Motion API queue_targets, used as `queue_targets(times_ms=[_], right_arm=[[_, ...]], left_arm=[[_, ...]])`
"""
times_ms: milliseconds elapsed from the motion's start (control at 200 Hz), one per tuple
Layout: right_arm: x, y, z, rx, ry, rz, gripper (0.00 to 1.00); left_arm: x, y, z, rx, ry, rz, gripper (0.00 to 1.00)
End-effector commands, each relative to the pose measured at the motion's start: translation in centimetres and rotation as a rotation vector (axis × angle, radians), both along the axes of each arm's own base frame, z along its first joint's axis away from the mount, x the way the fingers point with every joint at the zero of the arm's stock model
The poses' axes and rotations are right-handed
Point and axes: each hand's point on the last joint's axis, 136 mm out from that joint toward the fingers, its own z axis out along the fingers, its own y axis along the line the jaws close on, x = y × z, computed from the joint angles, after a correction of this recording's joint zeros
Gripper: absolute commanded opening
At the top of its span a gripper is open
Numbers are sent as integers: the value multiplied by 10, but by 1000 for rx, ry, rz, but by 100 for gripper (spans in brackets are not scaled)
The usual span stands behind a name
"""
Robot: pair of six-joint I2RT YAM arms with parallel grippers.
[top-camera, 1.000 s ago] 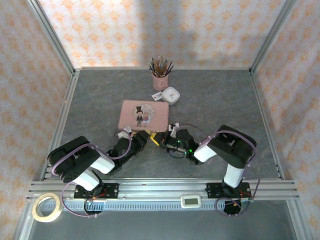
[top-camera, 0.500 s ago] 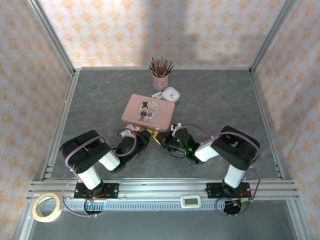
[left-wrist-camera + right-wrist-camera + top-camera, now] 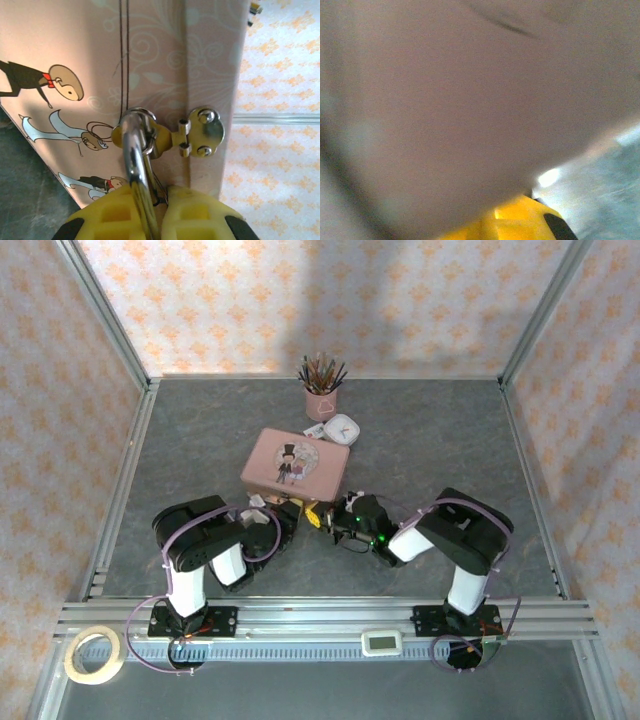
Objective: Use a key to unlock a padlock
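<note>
Left wrist view: the left gripper [image 3: 151, 200] has its yellow fingers [image 3: 195, 215] pinched tight on the padlock [image 3: 133, 150]. The thin silver shackle runs up from between them and loops through the brass hasp [image 3: 200, 132] on the side wall of the pink tin [image 3: 65, 45]. The lock's body is hidden beneath the fingers. In the top external view the tin lies about mid-desk [image 3: 450, 460], and the lock hangs at the tin's near long side, between the two claws. The right gripper [image 3: 325, 517] sits just beside that spot. Its wrist picture is a pink blur; it is closed, but I cannot tell whether it carries a key.

The lock looks light, rigid and smooth, and is likely to swivel freely on the hasp. It is best clamped across the flat faces of its body, leaving the keyhole end free. The tin looks light too and may slide if tugged.
</note>
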Motion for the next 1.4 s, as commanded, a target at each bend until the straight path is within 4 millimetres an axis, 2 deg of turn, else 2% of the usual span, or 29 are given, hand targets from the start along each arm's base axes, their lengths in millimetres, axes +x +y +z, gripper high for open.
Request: queue_targets(times_ms=[0, 45, 105, 170, 405, 541, 681, 816, 951, 1106, 1241, 1396], right_arm=[[14, -9, 130, 719, 74, -79, 0], [13, -5, 138, 817, 172, -60, 0], [17, 0, 155, 859, 152, -57, 0], [20, 7, 165, 899, 153, -31, 0], [20, 8, 139, 844, 194, -48, 0], [27, 4, 121, 694, 52, 15, 0], [29, 8, 101, 556, -28, 57, 6], [23, 13, 97, 473, -106, 109, 25], [21, 1, 80, 332, -185, 85, 37], [17, -3, 54, 76, -264, 124, 42], [17, -12, 30, -217, -343, 163, 43], [22, -24, 23, -495, -438, 192, 43]], left_arm=[[-9, -13, 51, -72, -195, -67, 0], [-9, -15, 53, -58, -208, -78, 0], [-9, -18, 56, -35, -232, -90, 0], [-9, -18, 59, -11, -256, -92, 0], [-11, -18, 79, 42, -347, -97, 0], [-8, -10, 76, 12, -316, -55, 0], [-6, -6, 71, -12, -287, -28, 0], [-3, -1, 76, -28, -290, 9, 0], [-1, 5, 78, -34, -292, 43, 0], [0, 7, 79, -59, -283, 56, 0], [2, 6, 76, -47, -254, 60, 0], [5, -1, 69, 10, -201, 42, 0]])
